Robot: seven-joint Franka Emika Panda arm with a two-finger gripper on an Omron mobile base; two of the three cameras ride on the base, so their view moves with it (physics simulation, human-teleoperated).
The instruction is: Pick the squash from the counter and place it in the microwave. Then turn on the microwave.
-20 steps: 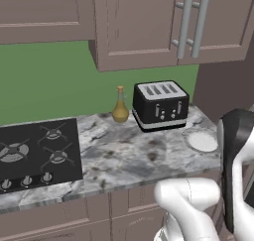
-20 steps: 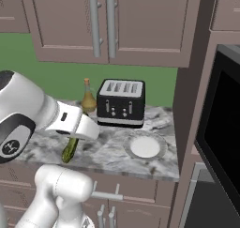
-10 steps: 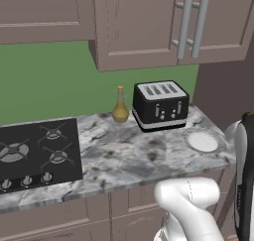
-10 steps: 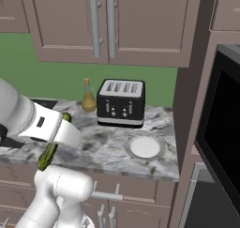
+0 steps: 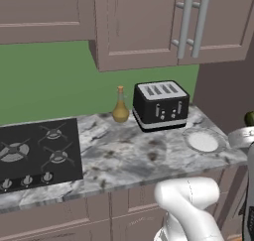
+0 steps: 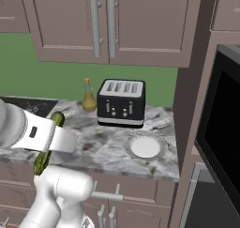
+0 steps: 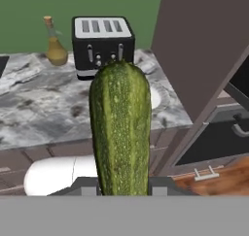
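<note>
I see the squash (image 7: 120, 128), dark green and speckled, standing lengthwise up the middle of my hand view, lifted off the marbled surface (image 6: 108, 147). In the right base view its ends (image 6: 43, 161) poke out above and below the wrist. The microwave (image 6: 224, 128) sits at right, black door open.

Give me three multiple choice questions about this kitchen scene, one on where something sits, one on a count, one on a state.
1. Where is the amber bottle?
A. Left of the toaster
B. On the plate
C. On the stove

2. How many slots does the toaster top have?
A. Two
B. Four
C. Six

3. What state is the squash in?
A. Lying on the counter
B. Held in the gripper
C. Resting on the plate

Answers: 1 A, it stands on the counter beside the toaster's left side; 2 B, four slots show; 3 B, it rises from between the fingers in the hand view.
</note>
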